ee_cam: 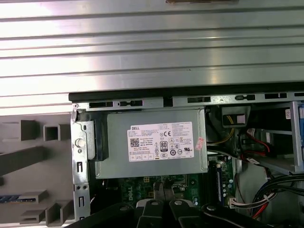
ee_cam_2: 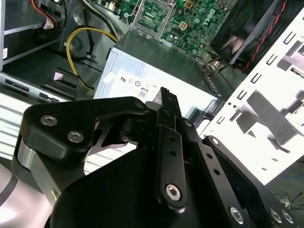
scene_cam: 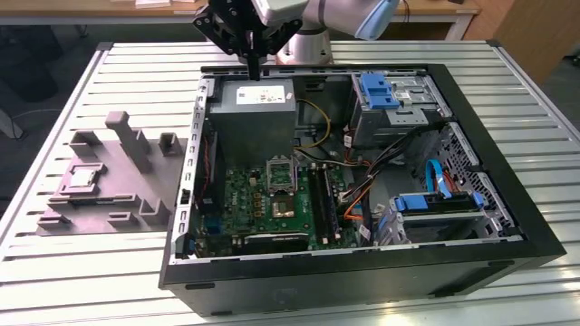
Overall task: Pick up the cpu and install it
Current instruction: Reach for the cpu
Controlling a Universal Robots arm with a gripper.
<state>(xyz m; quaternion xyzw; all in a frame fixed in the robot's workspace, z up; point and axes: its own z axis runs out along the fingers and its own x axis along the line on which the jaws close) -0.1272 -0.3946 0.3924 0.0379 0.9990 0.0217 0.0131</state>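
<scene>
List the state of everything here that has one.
gripper: jaws shut, empty, over the power supply
cpu: flat in the grey tray, not picked up
computer case: lying on its side, open
socket: open or latched, cannot tell

Robot arm (scene_cam: 344, 17) cut off by the exterior view's top edge, cpu (scene_cam: 83, 178) on the grey tray (scene_cam: 91, 207) too small to show detail, motherboard (ee_cam: 187, 183) in the first wrist view mostly hidden behind the power supply (ee_cam: 152, 142) and the gripper (ee_cam: 164, 186), grey tray cut by that picture's edge.
</scene>
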